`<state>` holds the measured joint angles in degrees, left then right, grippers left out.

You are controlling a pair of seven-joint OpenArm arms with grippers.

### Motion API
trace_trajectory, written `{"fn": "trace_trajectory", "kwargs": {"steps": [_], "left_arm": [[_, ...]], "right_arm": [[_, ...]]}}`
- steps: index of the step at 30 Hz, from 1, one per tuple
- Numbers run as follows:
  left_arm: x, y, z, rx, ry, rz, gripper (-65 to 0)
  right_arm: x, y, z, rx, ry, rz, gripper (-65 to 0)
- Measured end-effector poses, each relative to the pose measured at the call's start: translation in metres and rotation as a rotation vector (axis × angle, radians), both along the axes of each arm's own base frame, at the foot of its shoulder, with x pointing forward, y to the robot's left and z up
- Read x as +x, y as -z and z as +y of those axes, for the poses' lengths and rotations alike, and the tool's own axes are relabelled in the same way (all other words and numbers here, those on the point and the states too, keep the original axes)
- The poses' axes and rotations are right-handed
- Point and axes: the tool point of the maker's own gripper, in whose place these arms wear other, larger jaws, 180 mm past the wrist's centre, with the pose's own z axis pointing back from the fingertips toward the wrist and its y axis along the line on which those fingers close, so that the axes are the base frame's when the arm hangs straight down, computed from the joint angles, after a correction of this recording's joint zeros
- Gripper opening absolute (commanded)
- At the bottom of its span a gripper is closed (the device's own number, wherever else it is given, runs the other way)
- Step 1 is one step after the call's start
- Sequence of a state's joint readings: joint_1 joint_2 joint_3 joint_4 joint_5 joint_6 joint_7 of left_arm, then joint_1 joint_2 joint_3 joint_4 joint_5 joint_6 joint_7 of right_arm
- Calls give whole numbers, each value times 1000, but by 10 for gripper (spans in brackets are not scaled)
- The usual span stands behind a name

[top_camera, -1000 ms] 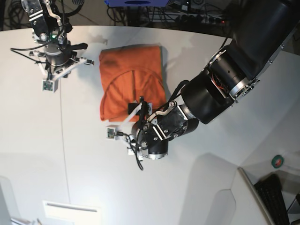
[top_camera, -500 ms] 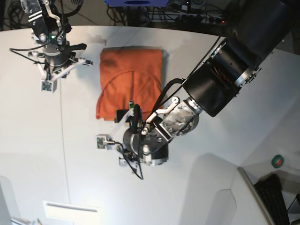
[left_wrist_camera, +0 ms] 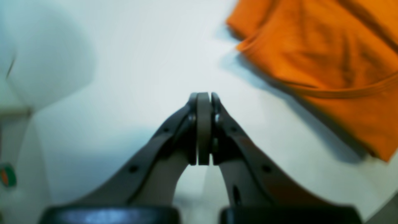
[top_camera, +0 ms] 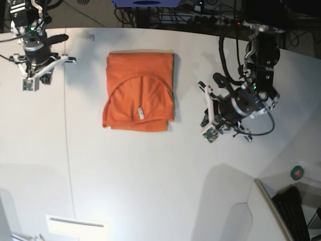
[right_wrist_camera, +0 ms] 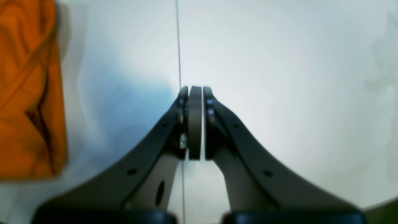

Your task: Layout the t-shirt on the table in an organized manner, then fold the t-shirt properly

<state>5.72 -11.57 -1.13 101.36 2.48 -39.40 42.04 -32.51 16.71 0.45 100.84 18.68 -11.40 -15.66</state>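
I've pulled my left pincer [top_camera: 213, 108] back off the t-shirt [top_camera: 140, 92], now closed empty beside it on the bench [top_camera: 150, 175]; my right pincer [top_camera: 37, 68] closed too; folding looks finished

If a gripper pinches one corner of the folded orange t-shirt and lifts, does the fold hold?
Probably not. The t-shirt is soft, creased fabric in loose layers, so it would likely droop and unfold. On the smooth table, a push would probably bunch it.

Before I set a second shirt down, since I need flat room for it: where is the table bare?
The table is bare across the wide stretch below the t-shirt, and in the strip between the shirt and the seam line. It is crowded right of the shirt, by the left end effector, and at the far left corner, by the right end effector.
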Motion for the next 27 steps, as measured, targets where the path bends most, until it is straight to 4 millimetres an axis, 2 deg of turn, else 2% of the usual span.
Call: {"fn": "trace_trajectory", "kwargs": {"steps": [2, 5, 10, 14, 16, 18, 19, 21, 24, 25, 27], "left_arm": [[-26, 1, 8, -72, -30, -20, -650], [-81, 22, 19, -111, -55, 43, -650], [-147, 35, 14, -192, -71, 118, -650], [-218, 57, 15, -177, -88, 288, -650], [-242, 60, 8, -198, -83, 340, -650], [-258, 63, -5, -237, -69, 373, -650], [-269, 70, -9, -252, -69, 411, -650], [-297, 93, -15, -274, -84, 514, -650], [-350, 139, -13, -245, -98, 718, -650], [-360, 153, -14, -244, -115, 762, -650], [-373, 182, -8, -203, -200, 796, -650]], "right_arm": [[-14, -1, -16, -25, 30, 17, -650], [-36, -19, -37, -83, 51, 17, -650], [-91, -40, -8, -75, -96, 108, -650], [-159, -16, -14, -102, -150, 361, -650], [-200, -6, -3, -75, -172, 499, -650], [-228, 1, 22, 4, -232, 603, -650], [-235, 3, 33, 37, -261, 634, -650], [-249, 14, 41, 58, -323, 729, -650], [-264, 51, 39, 49, -399, 886, -650], [-265, 65, 38, 51, -429, 918, -650], [-282, 93, 34, 48, -477, 996, -650]]}}
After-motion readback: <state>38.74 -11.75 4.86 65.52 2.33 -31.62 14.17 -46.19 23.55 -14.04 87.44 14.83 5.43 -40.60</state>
